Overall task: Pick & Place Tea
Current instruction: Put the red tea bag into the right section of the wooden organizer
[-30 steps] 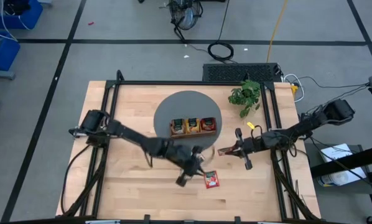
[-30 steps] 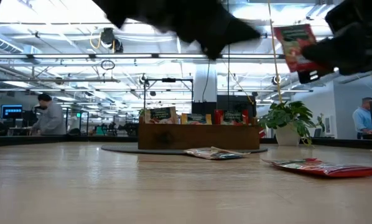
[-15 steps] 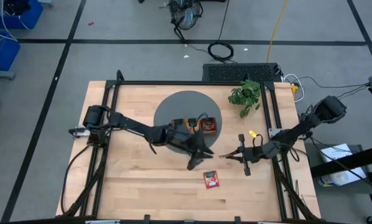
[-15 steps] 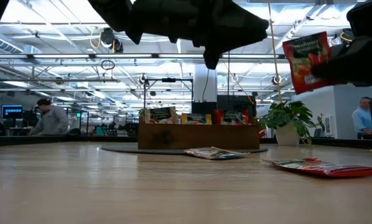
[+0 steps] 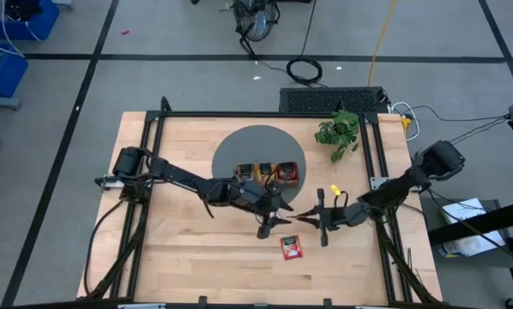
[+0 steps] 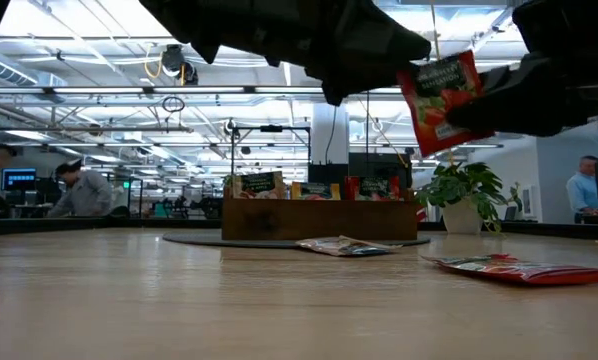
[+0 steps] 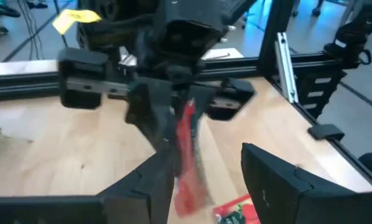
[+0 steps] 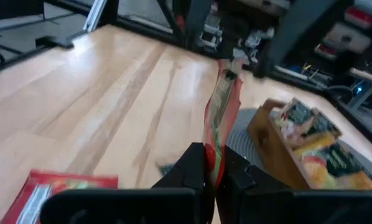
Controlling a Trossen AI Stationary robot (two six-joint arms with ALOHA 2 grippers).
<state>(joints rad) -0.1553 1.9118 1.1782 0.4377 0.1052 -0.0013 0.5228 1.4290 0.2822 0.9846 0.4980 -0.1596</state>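
Now the left gripper (image 5: 278, 214) has spread its fingers after being nearly closed a second ago, and it has risen a little higher above the table to hang facing the right gripper (image 5: 310, 216), the two almost tip to tip just in front of the wooden tray (image 5: 266, 174). The right gripper, pinched tight on a red tea sachet (image 6: 440, 92), has swung in from about three o'clock of the tray toward five o'clock, bringing the sachet up on edge; the left wrist view shows that red packet (image 7: 187, 155) standing between the left arm's parted fingers (image 7: 279, 177) without their closing on it. That reads as a hand-over being set up: the left arm looks ready to take the sachet, probably to carry it to the tray, whose compartments already hold green, yellow and red packets. The grip has not passed across, so the right arm has to hold until the left closes. Elsewhere, another red sachet (image 5: 291, 247) lies flat at roughly six o'clock of the tray, untouched, and the low view shows one more sachet (image 6: 344, 246) lying just ahead of the tray, so at least two sachets are left after this one.
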